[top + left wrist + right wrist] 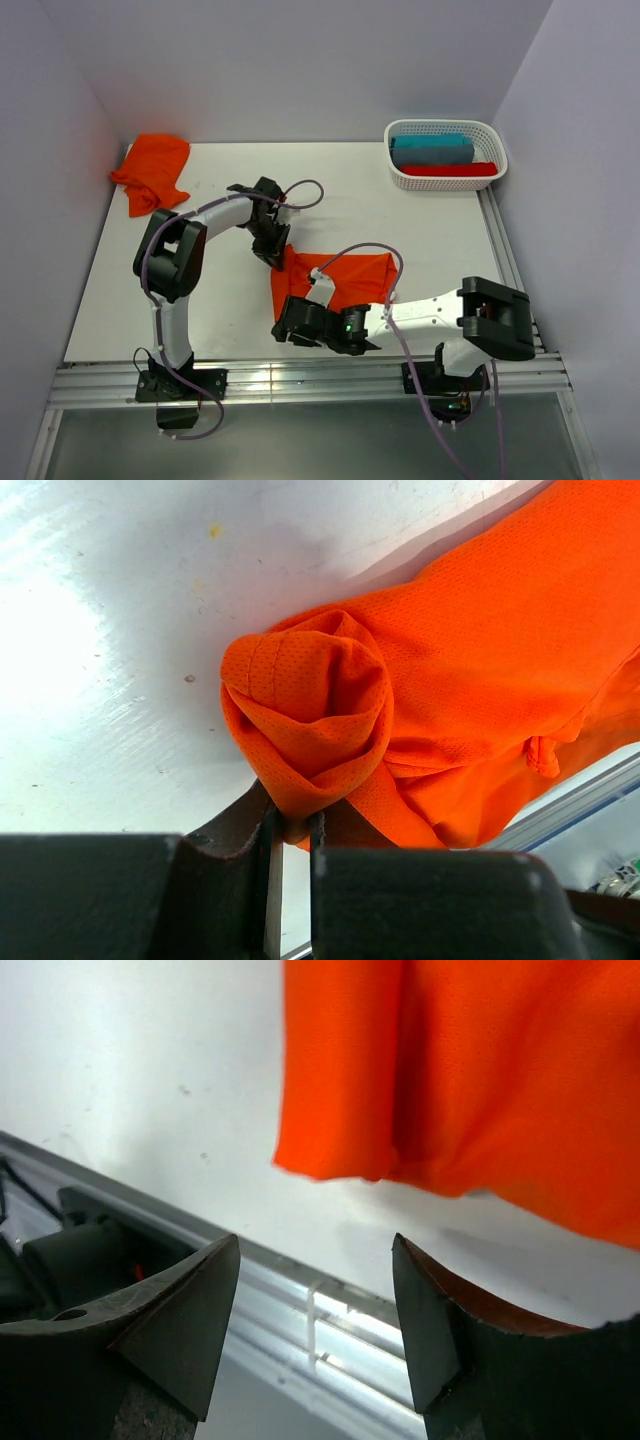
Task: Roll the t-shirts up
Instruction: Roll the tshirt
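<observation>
A bright orange t-shirt (345,278) lies folded into a strip on the white table, in front of the arms. My left gripper (272,252) is shut on its far left corner, where the fabric curls into a small roll (310,710). The left wrist view shows the left gripper (292,825) pinching a fold of the t-shirt (470,660). My right gripper (288,325) hangs open at the near left end of the strip. In its wrist view the right gripper (315,1260) holds nothing, with the t-shirt's edge (470,1070) just beyond its tips. A second orange t-shirt (152,170) sits crumpled at the back left.
A white lattice basket (400,178) at the back right holds a teal roll (432,150) and a red roll (460,169). The aluminium rail (300,380) runs along the table's near edge, right below the right gripper. Walls close in on both sides and the back.
</observation>
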You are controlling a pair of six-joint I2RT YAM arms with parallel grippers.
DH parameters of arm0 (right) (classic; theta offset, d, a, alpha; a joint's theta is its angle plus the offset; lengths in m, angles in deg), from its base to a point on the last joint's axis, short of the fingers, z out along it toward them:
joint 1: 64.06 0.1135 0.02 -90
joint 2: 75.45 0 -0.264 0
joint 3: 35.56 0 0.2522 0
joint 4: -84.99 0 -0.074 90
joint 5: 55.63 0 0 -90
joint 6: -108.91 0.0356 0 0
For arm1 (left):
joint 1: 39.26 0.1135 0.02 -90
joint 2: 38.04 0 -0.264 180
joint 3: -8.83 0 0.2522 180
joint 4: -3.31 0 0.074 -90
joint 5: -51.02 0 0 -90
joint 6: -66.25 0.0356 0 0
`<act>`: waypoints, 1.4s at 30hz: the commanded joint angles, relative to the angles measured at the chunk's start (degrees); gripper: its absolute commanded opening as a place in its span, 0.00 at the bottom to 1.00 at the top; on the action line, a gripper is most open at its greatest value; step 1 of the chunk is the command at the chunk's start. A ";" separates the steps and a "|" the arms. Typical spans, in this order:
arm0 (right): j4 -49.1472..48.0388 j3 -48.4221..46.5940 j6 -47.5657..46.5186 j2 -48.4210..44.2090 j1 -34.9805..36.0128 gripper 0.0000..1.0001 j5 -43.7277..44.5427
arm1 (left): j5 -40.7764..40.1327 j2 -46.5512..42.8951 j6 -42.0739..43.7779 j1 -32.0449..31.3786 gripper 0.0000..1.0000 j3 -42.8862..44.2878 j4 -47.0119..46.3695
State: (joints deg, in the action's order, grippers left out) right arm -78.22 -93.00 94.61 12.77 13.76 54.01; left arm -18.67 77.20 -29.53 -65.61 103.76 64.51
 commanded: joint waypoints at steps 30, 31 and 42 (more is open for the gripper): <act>38.54 -44.82 -9.79 29.71 -5.93 0.60 19.12 | -11.97 4.29 2.53 -2.57 0.03 5.14 2.13; 39.33 -45.87 -9.52 30.33 -5.58 0.60 19.21 | -12.05 4.20 2.44 -2.57 0.03 5.14 2.04; 44.52 -48.52 -7.24 35.00 -3.64 0.59 17.28 | -11.88 5.17 1.74 -2.92 0.07 5.93 2.22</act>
State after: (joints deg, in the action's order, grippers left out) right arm -37.72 -139.47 85.08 46.85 8.99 71.48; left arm -25.16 79.67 -28.96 -68.49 109.23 69.36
